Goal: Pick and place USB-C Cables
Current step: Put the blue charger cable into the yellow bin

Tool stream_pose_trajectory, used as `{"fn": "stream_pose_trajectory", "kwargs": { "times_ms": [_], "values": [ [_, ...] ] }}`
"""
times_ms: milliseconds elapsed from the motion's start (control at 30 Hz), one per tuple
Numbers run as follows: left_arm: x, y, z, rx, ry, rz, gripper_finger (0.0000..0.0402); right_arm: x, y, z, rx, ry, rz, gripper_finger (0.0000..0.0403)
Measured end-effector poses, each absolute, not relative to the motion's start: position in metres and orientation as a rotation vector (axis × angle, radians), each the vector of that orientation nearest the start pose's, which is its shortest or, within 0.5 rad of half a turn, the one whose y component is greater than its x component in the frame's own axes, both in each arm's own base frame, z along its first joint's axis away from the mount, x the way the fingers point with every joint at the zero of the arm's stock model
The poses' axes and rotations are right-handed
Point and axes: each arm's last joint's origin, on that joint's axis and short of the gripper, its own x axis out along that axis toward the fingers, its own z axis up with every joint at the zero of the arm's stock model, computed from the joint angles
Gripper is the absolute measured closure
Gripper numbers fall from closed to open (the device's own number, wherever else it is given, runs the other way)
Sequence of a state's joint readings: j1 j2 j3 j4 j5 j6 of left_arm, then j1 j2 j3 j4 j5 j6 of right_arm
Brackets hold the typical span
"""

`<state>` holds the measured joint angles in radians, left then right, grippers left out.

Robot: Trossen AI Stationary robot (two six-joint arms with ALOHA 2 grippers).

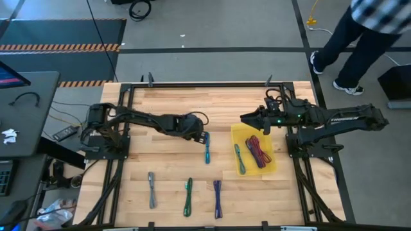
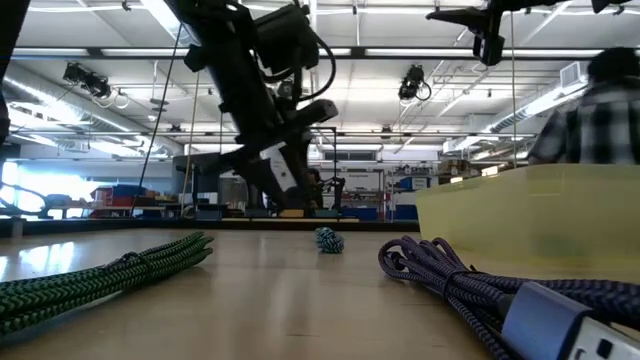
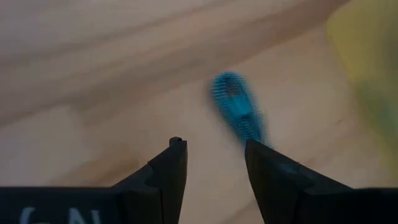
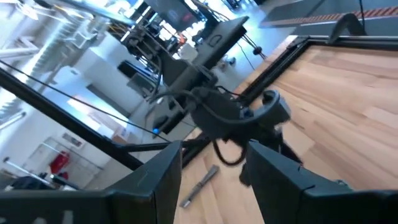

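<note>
High view: wooden plank table (image 1: 173, 102) w/ black metal frame. Left gripper (image 1: 200, 128) hangs over table centre, just at 12 o'clock of the teal cable (image 1: 207, 149), which lies straight on the wood, approx. along the 12–6 line. Left wrist view shows the two dark, flat, wedge-shaped fingers (image 3: 169, 177) parted w/ a clear gap, nothing between them; teal cable's braided, rounded end (image 3: 237, 112) is just ahead of the fingers, toward the right one, not touching.

Yellow tray (image 1: 239, 132), square, smooth plastic, sits at 3 o'clock of the teal cable. Inside: maroon-red cable bundle (image 1: 257, 152) and a green cable (image 1: 239, 158), thin and slightly curved. Right gripper (image 1: 248, 118) is at the tray's 12 o'clock edge, above it. In right wrist view its fingers (image 4: 152, 180) stand apart, empty.

Near table edge at 6 o'clock, three more cables in a row, well apart: grey cable (image 1: 151, 189), dark green cable (image 1: 188, 196), purple cable (image 1: 218, 197). Low view shows the woven texture well: dark green cable (image 2: 100, 275) w/ braided sleeve, purple cable (image 2: 470, 285) w/ a grey metal-look plug, both lying on the wood. Tray wall (image 2: 530, 220) is pale, semi-transparent.

Person (image 1: 359, 32) in checked shirt stands beyond the table, at 1 o'clock.
</note>
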<state>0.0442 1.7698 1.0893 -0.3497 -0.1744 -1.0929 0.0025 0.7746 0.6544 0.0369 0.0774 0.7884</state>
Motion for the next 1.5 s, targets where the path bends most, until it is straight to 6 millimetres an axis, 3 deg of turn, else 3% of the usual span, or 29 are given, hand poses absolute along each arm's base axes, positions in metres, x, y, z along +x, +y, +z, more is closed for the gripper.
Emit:
{"fn": "stream_pose_trajectory", "kwargs": {
  "times_ms": [233,567,1200,1500],
  "values": [
    [0.360,0.005,0.160,-1.010,0.772,0.727,0.0233,0.177,0.000,0.310,0.780,0.083,-0.050,0.0220],
    [0.379,-0.001,0.130,-1.076,0.712,0.685,0.0233,0.172,0.001,0.312,0.757,0.083,-0.018,0.0220],
    [0.387,0.004,0.121,-1.108,0.678,0.640,0.0250,0.168,0.001,0.314,0.764,0.076,-0.008,0.0220],
    [0.399,-0.004,0.136,-1.058,0.670,0.557,0.0280,0.168,0.001,0.314,0.764,0.076,-0.008,0.0220]
  ]
}}
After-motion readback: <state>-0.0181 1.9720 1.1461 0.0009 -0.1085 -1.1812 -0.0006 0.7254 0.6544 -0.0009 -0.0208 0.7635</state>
